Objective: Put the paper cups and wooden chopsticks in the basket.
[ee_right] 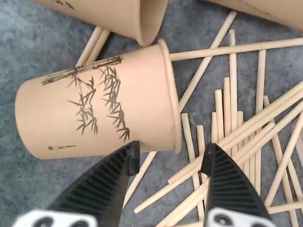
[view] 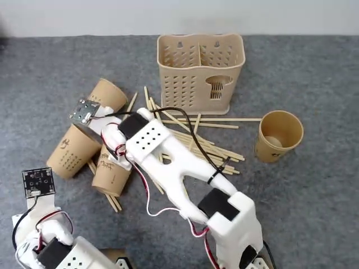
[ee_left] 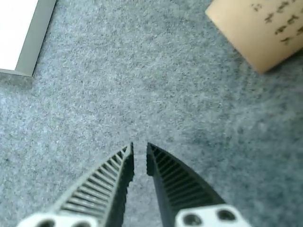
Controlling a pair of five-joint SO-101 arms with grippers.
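— Where are the cups (view: 74, 150)?
— Three lie on their sides on the grey mat (view: 314, 213), left of the basket (view: 201, 73). A fourth cup (view: 279, 135) sits to its right. The chopsticks (view: 207, 147) are scattered in front of the basket.
— Any writing?
— Dark characters, too small to read. The bamboo cup (ee_right: 99, 113) carries an ink drawing of bamboo.
— And the grippers?
— The right gripper (ee_right: 170, 153) hangs partly open by that cup's rim, over chopsticks. The left gripper (ee_left: 139, 149) is nearly closed on nothing, above bare mat.
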